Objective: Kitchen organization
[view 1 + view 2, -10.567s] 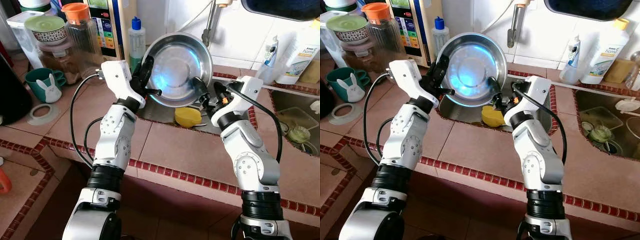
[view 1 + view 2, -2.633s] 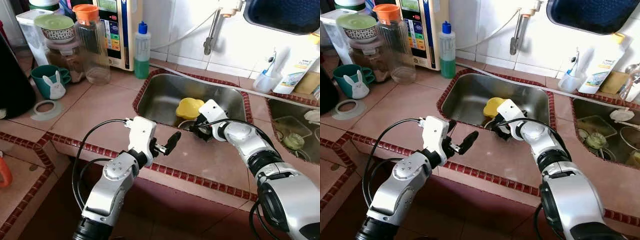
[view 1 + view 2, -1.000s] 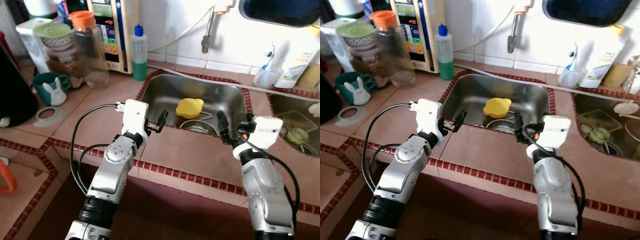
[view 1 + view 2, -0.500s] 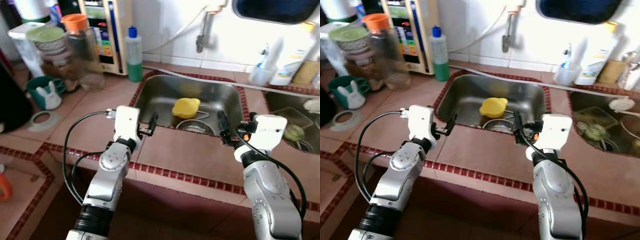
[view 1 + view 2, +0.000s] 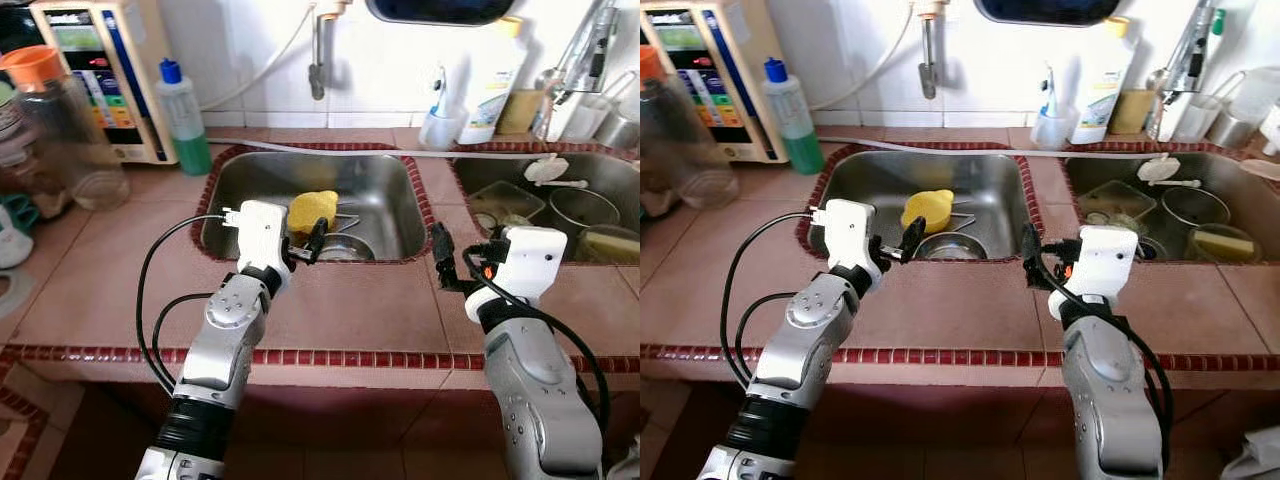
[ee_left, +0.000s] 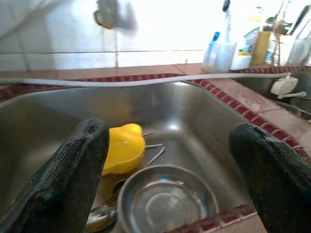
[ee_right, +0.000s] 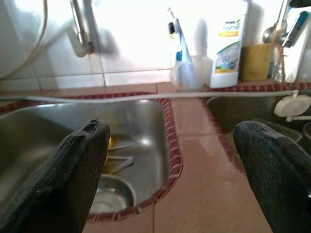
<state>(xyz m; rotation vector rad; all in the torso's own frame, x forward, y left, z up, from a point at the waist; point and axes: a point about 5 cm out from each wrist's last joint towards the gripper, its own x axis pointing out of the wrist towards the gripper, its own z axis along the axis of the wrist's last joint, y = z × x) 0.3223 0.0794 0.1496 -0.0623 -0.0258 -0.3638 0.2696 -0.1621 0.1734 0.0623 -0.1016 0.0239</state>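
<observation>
A steel sink [image 5: 395,185] is set into the pink tiled counter. In it lie a yellow lid-like dish [image 5: 312,210] and a small steel bowl [image 5: 345,247], with some cutlery beside them. The left wrist view looks down on the bowl [image 6: 167,201] and the yellow dish [image 6: 122,148]. My left gripper [image 5: 312,242] hovers open at the sink's near rim, nothing between its fingers. My right gripper [image 5: 440,255] stands open over the counter just right of the sink, also empty, facing the sink's right rim [image 7: 171,155].
A green soap bottle [image 5: 185,115], a water purifier [image 5: 95,75] and an orange-lidded jar [image 5: 55,120] stand back left. A tap [image 5: 318,50] hangs over the sink. A toothbrush cup [image 5: 440,125] and a detergent bottle [image 5: 495,75] stand behind. A second sink [image 5: 560,210] holds dishes.
The steel bowl that both grippers held up earlier now lies in the sink. The camera has swung right. Both grippers stay open near the sink's front rim.
</observation>
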